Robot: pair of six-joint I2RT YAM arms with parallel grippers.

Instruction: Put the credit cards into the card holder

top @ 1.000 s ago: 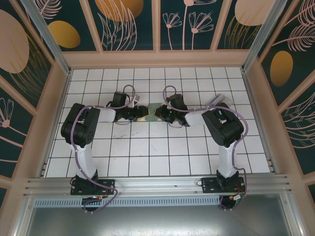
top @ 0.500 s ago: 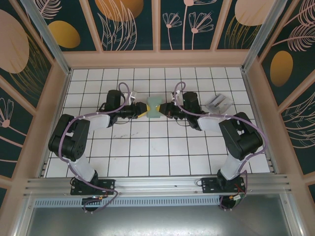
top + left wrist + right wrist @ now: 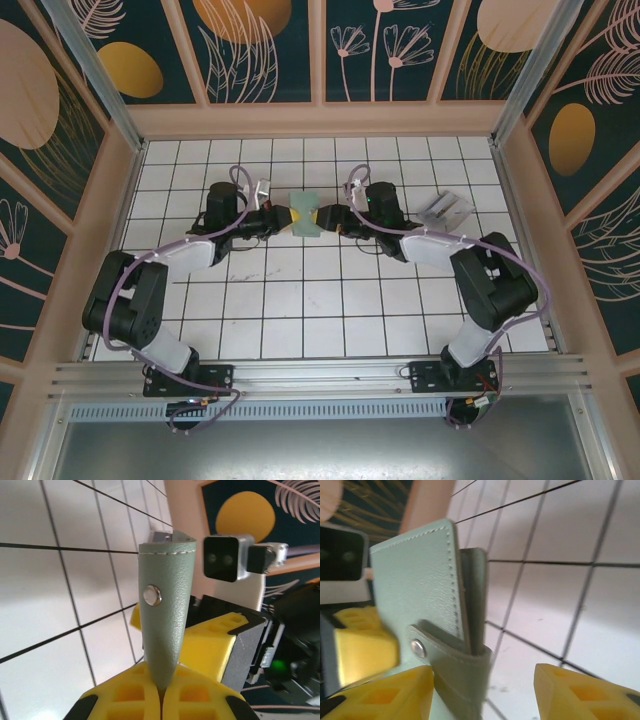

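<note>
The sage-green card holder is held up off the tiles between the two grippers at the middle back of the table. My left gripper is shut on its folded edge; in the left wrist view the card holder rises from between my yellow fingertips, its snap stud facing me. My right gripper is open. In the right wrist view the card holder stands next to one finger, and the other finger is well apart from it. The credit cards lie on the tiles at the right back.
White tiled floor with wooden walls on three sides; the back wall is close behind the grippers. The metal rail runs along the near edge by the arm bases.
Both arms have lifted their grippers higher. My left gripper has shut on the card holder, and my right gripper, shut on it before, has opened.
</note>
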